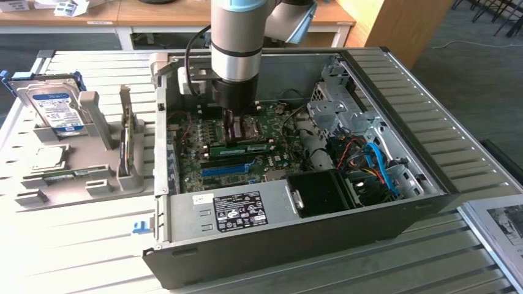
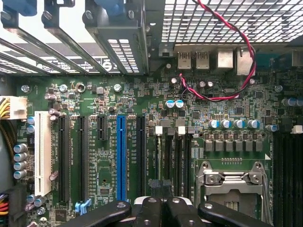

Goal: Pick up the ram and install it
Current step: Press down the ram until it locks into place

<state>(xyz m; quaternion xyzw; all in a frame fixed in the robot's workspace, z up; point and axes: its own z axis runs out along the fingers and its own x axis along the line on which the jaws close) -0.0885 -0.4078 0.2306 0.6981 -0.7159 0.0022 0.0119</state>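
While the arm reaches straight down into the open computer case [image 1: 425,202] in the exterior view, its end effector [image 1: 233,130] hangs low over the motherboard [image 1: 196,174], close above the metal CPU socket. The ram [image 1: 241,149] lies lengthwise on the motherboard just on the near side of the end effector, a narrow green stick with a pale label, between the socket and the blue expansion slot [image 1: 225,169]. Whether it is fully seated cannot be told, and its top edge is right at the fingertips. To the exterior view's left, a grey holder [image 1: 90,184] stands on the slatted surface [image 1: 73,245] and carries a hard drive [image 1: 56,110] with a blue-white label, upright, and a small square CPU chip [image 1: 49,157] lying flat. A grey power supply [image 1: 237,208] with a white-printed label fills the near corner of the case.

Seen from the wrist view, the end effector [image 2: 165,210] is clenched, its black fingers [image 2: 149,210] pressed together with nothing between them. Beneath lies the green motherboard [image 2: 199,113], with a white slot [image 2: 42,153], a blue slot [image 2: 121,156] and the CPU socket [image 2: 232,182]. A red and black twisted wire [image 2: 236,38] loops across the rear ports.
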